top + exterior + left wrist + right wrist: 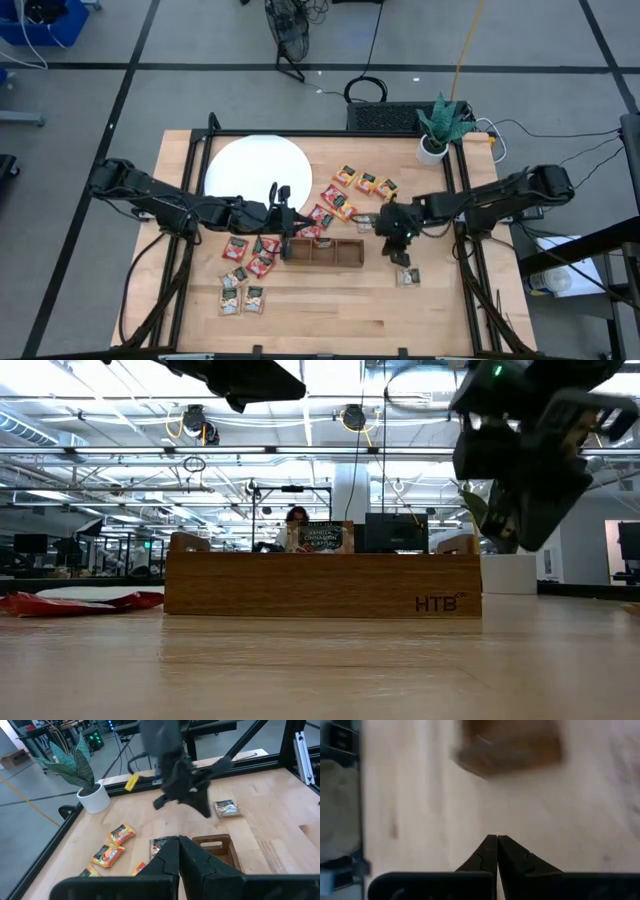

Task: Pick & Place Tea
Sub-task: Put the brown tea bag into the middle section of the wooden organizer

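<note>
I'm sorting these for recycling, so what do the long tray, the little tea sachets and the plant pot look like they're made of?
The tray looks like brown wood with a matte finish: grain shows on its side, with a stamped mark. The tea sachets look like glossy printed foil or plastic; which one is unclear. The plant pot is smooth and plain white, probably ceramic or plastic.

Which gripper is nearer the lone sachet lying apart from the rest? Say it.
Right. The right gripper hovers just beside the lone sachet; the left gripper is held up above the wooden tray's left end.

Tea sachets (247, 272) lie left of the tray (322, 249).
</note>
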You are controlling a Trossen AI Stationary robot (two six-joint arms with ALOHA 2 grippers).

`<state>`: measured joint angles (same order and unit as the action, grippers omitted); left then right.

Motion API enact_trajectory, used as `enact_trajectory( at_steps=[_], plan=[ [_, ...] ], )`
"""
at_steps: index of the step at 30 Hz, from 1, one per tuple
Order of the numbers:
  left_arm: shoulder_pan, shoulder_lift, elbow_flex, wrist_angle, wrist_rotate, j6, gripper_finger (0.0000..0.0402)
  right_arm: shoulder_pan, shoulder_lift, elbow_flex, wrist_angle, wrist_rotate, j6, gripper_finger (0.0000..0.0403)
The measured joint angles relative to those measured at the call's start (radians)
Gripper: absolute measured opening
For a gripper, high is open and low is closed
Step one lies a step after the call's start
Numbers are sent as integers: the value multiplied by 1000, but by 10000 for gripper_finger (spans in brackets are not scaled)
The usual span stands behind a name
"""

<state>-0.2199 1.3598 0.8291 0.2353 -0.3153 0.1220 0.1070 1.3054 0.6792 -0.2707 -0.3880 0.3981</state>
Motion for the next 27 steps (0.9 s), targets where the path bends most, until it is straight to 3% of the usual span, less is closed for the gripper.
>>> enact_trajectory(
  at_steps=[8,11,17,23,27],
  plan=[
    [1,0,0,-5,0,1,17,325,29,2,336,191,32,1],
    [2,0,0,-4,0,1,17,411,59,2,276,257,224,1],
    [2,0,0,0,0,-17,17,569,156,0,39,253,663,0],
    [2,0,0,3,0,-22,17,603,228,6,-42,244,821,0],
    [2,0,0,5,0,-27,17,599,228,5,-201,231,891,0]
  ],
)
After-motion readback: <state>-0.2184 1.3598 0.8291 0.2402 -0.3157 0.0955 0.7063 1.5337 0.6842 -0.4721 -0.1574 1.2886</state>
